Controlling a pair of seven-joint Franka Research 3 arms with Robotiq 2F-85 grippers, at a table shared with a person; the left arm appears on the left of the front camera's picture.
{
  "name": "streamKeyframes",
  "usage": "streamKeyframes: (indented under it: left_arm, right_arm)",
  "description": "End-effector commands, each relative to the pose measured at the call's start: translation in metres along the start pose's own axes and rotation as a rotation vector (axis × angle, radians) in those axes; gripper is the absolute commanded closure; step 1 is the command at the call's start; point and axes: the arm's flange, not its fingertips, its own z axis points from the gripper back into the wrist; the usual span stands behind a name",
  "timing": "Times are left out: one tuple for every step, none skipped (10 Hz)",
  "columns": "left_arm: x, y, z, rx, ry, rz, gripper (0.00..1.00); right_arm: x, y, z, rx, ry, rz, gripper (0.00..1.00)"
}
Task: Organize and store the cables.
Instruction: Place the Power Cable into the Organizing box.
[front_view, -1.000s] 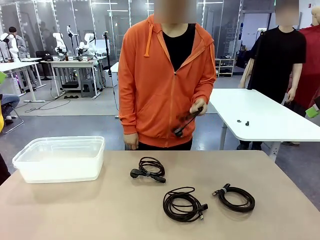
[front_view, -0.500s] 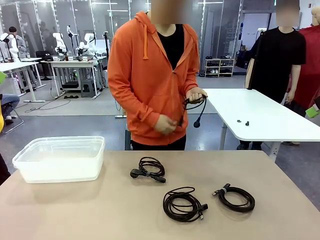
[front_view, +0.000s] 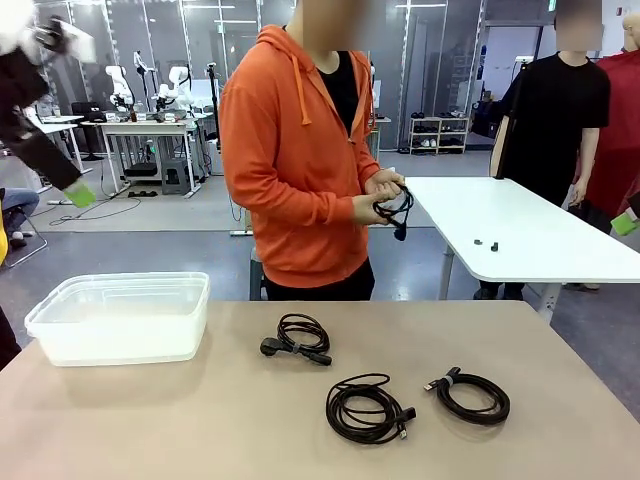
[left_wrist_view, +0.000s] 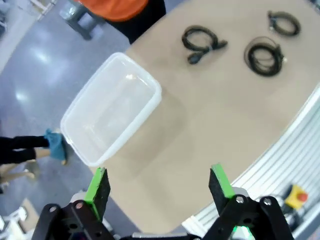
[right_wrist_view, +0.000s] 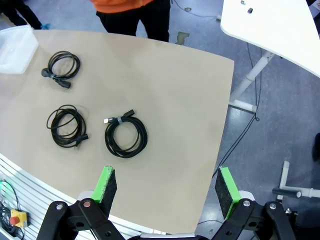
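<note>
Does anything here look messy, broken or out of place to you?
Nothing looks damaged or spilled. Three coiled cables lie apart on the table, outside the empty clear tub. A fourth cable is off the table, held in the person's hands.

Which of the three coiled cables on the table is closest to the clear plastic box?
The small coil with the chunky plug, mid-table. The loose coil and the tied coil lie farther right of the box, nearer the robot's edge.
</note>
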Motion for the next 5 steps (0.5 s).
streamKeyframes:
  left_arm:
    - [0.020,0.004,0.002,-0.007,0.079,-0.166,0.00]
    - [0.028,0.003,-0.005,-0.025,0.070,-0.173,0.00]
    - [0.028,0.003,-0.006,-0.049,0.057,-0.169,0.00]
    - [0.026,0.003,-0.002,-0.080,0.025,-0.151,0.00]
    - [0.031,-0.005,-0.016,-0.029,0.058,-0.154,0.00]
  right_arm:
    - [0.000,0.001,0.000,0.002,-0.005,0.003,0.00]
    - [0.000,0.001,0.000,0.002,-0.005,0.003,0.00]
    - [0.000,0.001,0.000,0.002,-0.005,0.003,0.00]
    - [0.000,0.001,0.000,0.002,-0.005,0.003,0.00]
    - [0.000,0.001,0.000,0.002,-0.005,0.003,0.00]
